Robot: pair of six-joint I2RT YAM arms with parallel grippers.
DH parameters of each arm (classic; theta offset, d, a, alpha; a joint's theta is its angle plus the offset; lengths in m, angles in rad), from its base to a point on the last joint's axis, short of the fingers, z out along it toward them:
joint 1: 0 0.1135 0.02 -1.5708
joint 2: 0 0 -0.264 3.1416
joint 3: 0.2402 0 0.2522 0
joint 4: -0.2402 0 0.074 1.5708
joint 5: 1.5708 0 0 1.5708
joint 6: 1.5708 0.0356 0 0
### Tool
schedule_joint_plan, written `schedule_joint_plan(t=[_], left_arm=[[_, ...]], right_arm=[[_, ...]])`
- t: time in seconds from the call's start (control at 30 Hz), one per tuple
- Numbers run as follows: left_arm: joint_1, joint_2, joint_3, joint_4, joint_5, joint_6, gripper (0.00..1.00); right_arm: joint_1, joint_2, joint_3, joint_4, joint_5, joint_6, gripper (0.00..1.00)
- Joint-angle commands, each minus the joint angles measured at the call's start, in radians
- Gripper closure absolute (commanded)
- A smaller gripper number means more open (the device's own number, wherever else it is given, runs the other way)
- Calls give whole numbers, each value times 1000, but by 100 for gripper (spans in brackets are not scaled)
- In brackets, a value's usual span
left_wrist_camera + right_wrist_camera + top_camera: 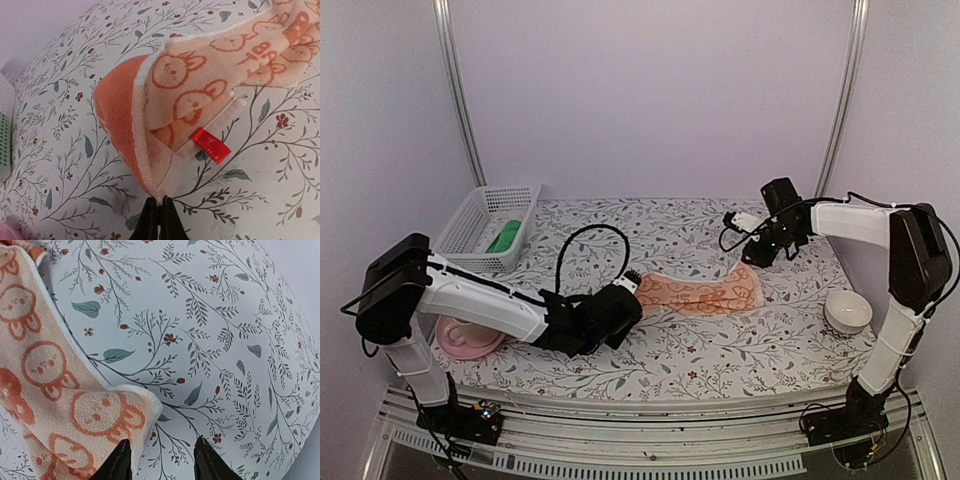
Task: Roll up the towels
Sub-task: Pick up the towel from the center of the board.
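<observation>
The orange towel [700, 292] lies in the middle of the top view, on the surface [720, 365]. The left tool [632, 283] is pinched shut on the towel's left end, and that end is folded over. I think the rolling is just starting. The right tool [752, 258] is open over the right end and holds nothing. Next, the fold needs turning over and over toward the right. I count two towels. The green towel [504, 237] sits in the one basket [470, 215], upper left.
</observation>
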Motion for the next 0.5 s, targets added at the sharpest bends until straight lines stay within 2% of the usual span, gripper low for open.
schedule_joint_plan(t=[0.0, 0.23, 0.47], left_arm=[[-17, 2, 22, -3, -21, -15, 100], [-28, 6, 22, 1, -23, -21, 100], [-31, 18, 19, 9, -22, -28, 100]], right_arm=[[2, 56, 97, -140, -165, 28, 55], [-58, 183, 275, -265, -276, 76, 55], [-61, 206, 268, -293, -289, 87, 60]])
